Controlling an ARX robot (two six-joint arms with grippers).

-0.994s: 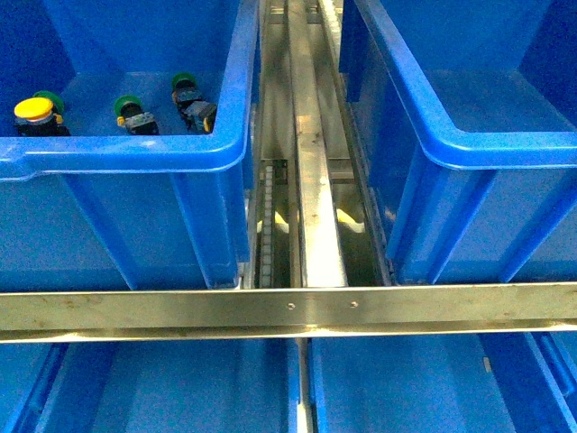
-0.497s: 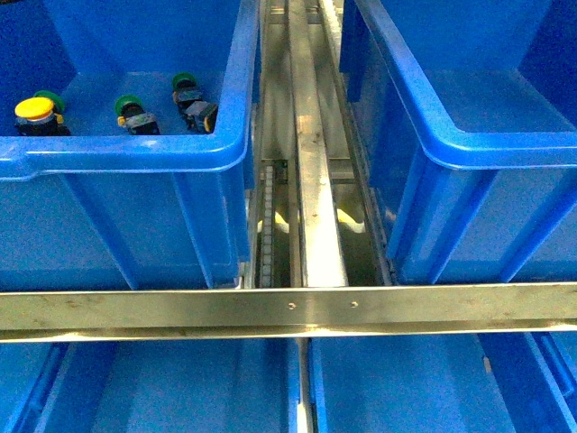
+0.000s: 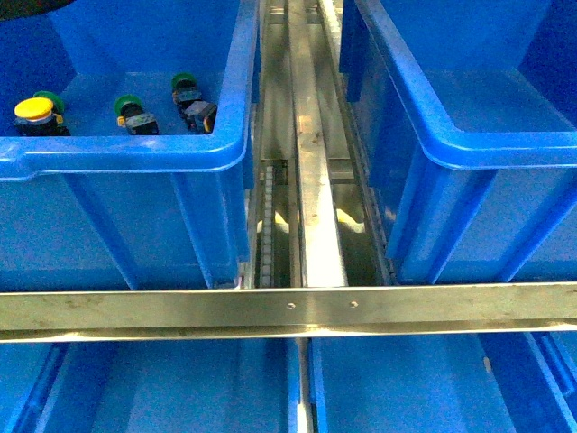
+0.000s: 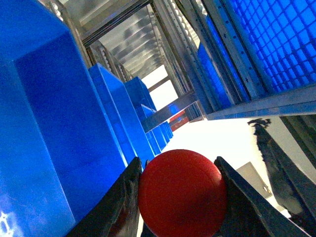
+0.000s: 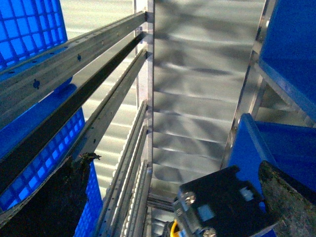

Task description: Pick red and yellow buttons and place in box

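Red button [image 4: 181, 193] is up in the air, pinched by its round cap between the two dark fingers [image 4: 121, 202] of the left jaws. The jaws are clenched on it, one finger on each side. Tall blue walls and shiny metal rails rise all around that arm, and it tilts up along them.

Yellow button [image 3: 34, 110] lies in the left blue box [image 3: 135, 153], far over by the left side. Three green switches [image 3: 131, 110] lie near it in the same box, one just behind it. The right blue box [image 3: 487, 144] stands well apart, across a long metal track [image 3: 311, 162]. A flat metal bar [image 3: 288, 311] runs across in front of both boxes. A dark part of an arm shows at the top left corner of the front view.

By the right jaws sits a dark switch block [image 5: 224, 205], close beside one finger [image 5: 291, 207], with a bit of yellow under it. The other finger is well apart from it. I cannot tell if those jaws grip it.
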